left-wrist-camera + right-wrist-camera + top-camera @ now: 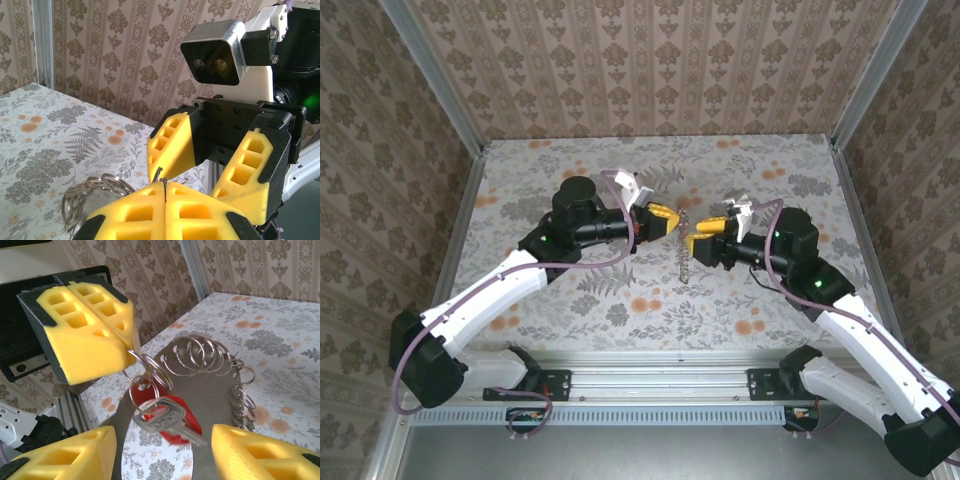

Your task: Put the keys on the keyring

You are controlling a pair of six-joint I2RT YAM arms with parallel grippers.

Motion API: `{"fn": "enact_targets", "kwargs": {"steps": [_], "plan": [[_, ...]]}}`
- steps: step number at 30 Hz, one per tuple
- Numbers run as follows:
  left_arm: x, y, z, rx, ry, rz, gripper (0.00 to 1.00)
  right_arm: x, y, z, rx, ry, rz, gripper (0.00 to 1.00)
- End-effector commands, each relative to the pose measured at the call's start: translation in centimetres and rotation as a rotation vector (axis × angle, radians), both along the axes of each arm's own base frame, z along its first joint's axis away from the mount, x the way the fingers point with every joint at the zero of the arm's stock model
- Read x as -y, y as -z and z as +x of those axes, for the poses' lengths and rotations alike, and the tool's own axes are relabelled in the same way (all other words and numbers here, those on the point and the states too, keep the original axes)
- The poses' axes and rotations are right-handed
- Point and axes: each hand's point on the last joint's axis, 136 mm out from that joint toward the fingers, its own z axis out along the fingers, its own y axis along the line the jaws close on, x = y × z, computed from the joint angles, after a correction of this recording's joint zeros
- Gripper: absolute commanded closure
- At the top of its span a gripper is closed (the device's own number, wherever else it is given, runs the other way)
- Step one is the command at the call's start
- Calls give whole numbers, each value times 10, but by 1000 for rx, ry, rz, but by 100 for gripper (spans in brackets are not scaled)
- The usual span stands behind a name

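Observation:
My left gripper is shut on a thin wire split ring of the keyring, a dark oval band edged with several silvery split rings and held up above the table. In the right wrist view the left gripper pinches that ring at the upper left. From a small ring below it hangs a silver key with a red piece behind it. My right gripper is open, one yellow finger on each side of the key, touching nothing. From above, the left gripper and the right gripper face each other, and the keyring dangles between them.
The flowered tabletop lies below both grippers. Patterned walls and aluminium posts close in the back and sides. The right arm's camera housing faces my left wrist view at close range.

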Motion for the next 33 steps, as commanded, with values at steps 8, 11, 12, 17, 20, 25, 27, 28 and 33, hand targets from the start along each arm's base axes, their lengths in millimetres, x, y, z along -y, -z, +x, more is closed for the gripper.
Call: {"fn": "enact_targets", "kwargs": {"steps": [8,11,12,17,20,25,27,28,33], "plan": [[5,-21,-4,19,26,-60,100,-15,-7,9,12,-45,42,51],[3,-24,-3,22,16,-66,100,-14,0,6,-3,-48,36,63],[3,-25,-3,23,15,-69,100,-13,1,4,-4,-47,36,66],[2,-30,-2,30,-1,-84,100,-11,10,-3,-25,-57,33,75],[2,-31,-1,34,-7,-88,100,-13,14,-7,-42,-74,36,85],[2,-32,-2,38,-8,-89,100,-15,17,-11,-56,-96,44,97],[2,-32,-2,40,-9,-91,100,-17,17,-12,-63,-110,50,98],[3,-31,-2,40,-7,-92,100,-19,16,-13,-66,-122,55,100],[6,-27,-2,34,-3,-87,100,-32,19,-19,-87,-182,45,100]]}}
